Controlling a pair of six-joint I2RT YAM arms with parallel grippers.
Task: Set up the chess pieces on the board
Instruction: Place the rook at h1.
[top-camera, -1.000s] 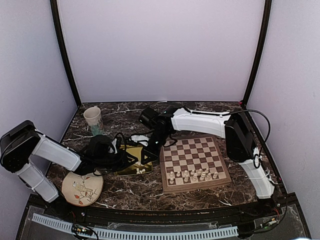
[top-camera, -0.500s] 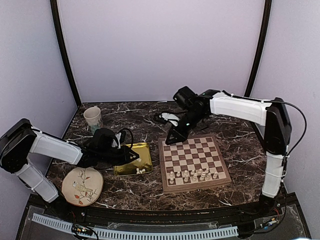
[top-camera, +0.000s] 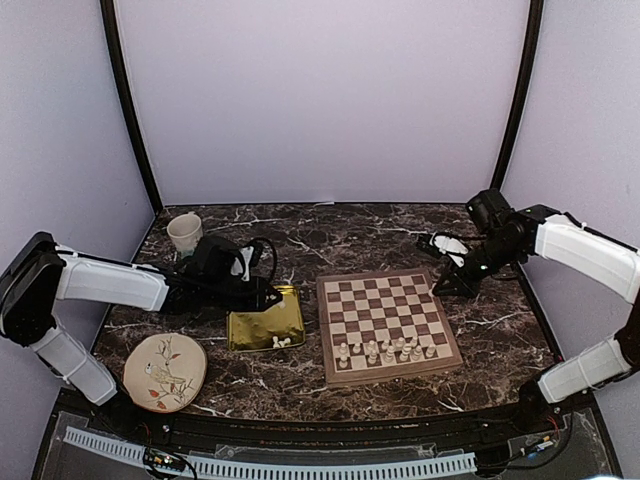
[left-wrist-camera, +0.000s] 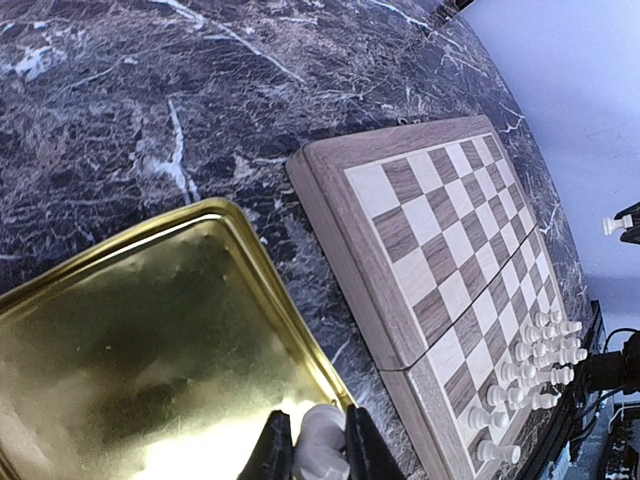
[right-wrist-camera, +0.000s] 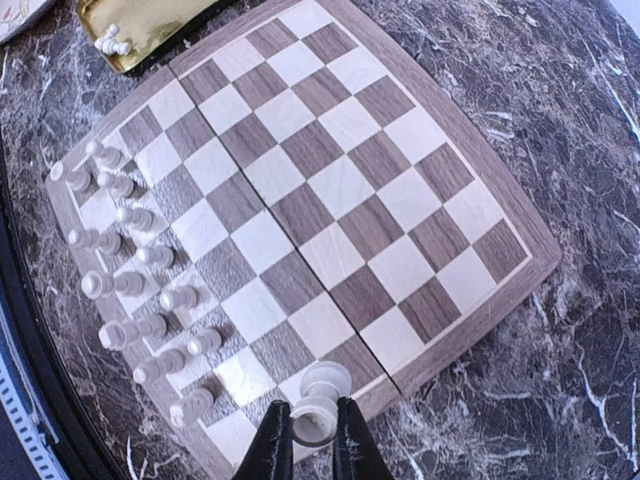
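Observation:
The wooden board (top-camera: 385, 300) lies mid-table, with several cream chess pieces (top-camera: 385, 350) standing in its two near rows. My left gripper (top-camera: 270, 297) hovers over the far right edge of the gold tray (top-camera: 255, 325) and is shut on a white chess piece (left-wrist-camera: 322, 440). The right gripper (top-camera: 440, 290) hangs above the board's right edge (right-wrist-camera: 470, 320). It is shut on another white piece (right-wrist-camera: 320, 400), which points down at the board. Two loose pieces (top-camera: 281, 342) lie in the tray's near corner. The pieces standing on the board (right-wrist-camera: 130, 280) also show in the right wrist view.
A round plate with a bird drawing (top-camera: 165, 372) sits at the near left. A pale cup (top-camera: 185, 233) stands at the far left. The dark marble table is closed in by purple walls at the back and both sides.
My right gripper has swung from the gold tray, past the board's far side, to above its right edge. The left gripper has risen a little over the tray.

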